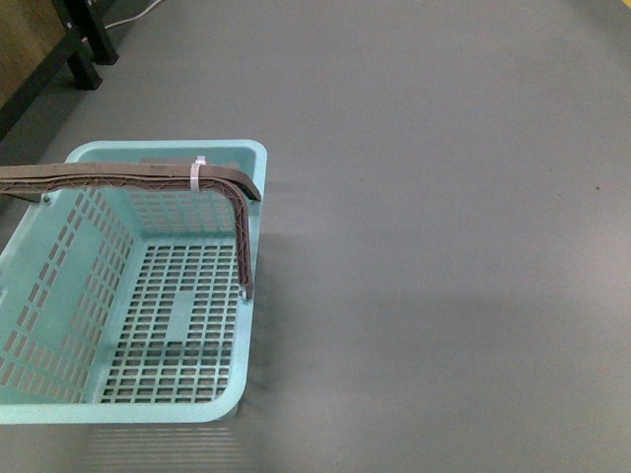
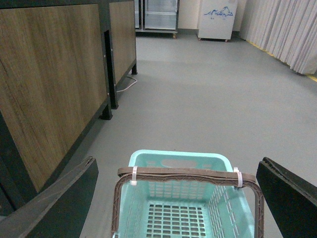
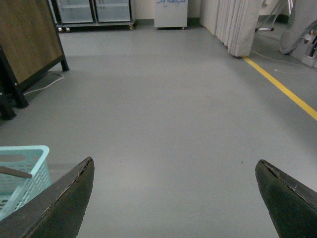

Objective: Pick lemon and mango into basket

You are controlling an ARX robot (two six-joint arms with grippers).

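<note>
The turquoise basket (image 1: 59, 266) stands on the grey floor at the left of the front view, with nothing inside it. Its brownish ribbed handle (image 1: 148, 177) is raised, and a white zip tie (image 1: 197, 173) is fastened round it. In the left wrist view the basket (image 2: 148, 161) lies between and beyond the wide-apart fingers of my open left gripper (image 2: 178, 171). My right gripper (image 3: 174, 168) is open over bare floor, with a corner of the basket (image 3: 34, 168) off to one side. Lemon and mango are out of view. Neither arm shows in the front view.
Wood-panelled cabinets on black legs (image 2: 54, 84) stand beside the basket, with a white cable (image 2: 126, 83) on the floor near them. Farther off are glass-door fridges (image 3: 94, 11), a white unit (image 3: 171, 14), curtains (image 3: 233, 25) and a yellow floor line (image 3: 282, 87).
</note>
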